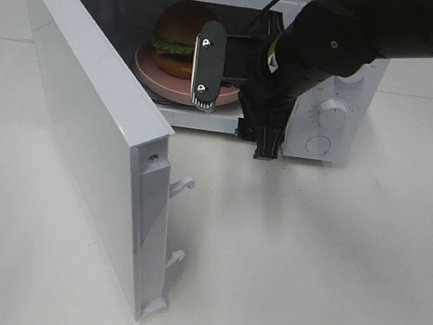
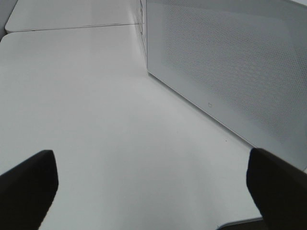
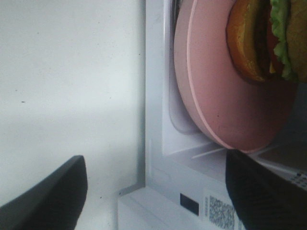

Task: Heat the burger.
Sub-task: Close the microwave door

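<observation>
The burger, with a brown bun and green lettuce, sits on a pink plate inside the open microwave. My right gripper is at the oven's mouth, just in front of the plate, turned on its side with its fingers spread. In the right wrist view the plate and burger lie just beyond the open right gripper, and nothing is between its fingertips. My left gripper is open and empty above bare table, out of the exterior view.
The microwave door stands swung wide open toward the front left, with latch hooks on its free edge. Its outer perforated face is beside my left gripper. A control knob is on the oven's right panel. The white table spreads in front.
</observation>
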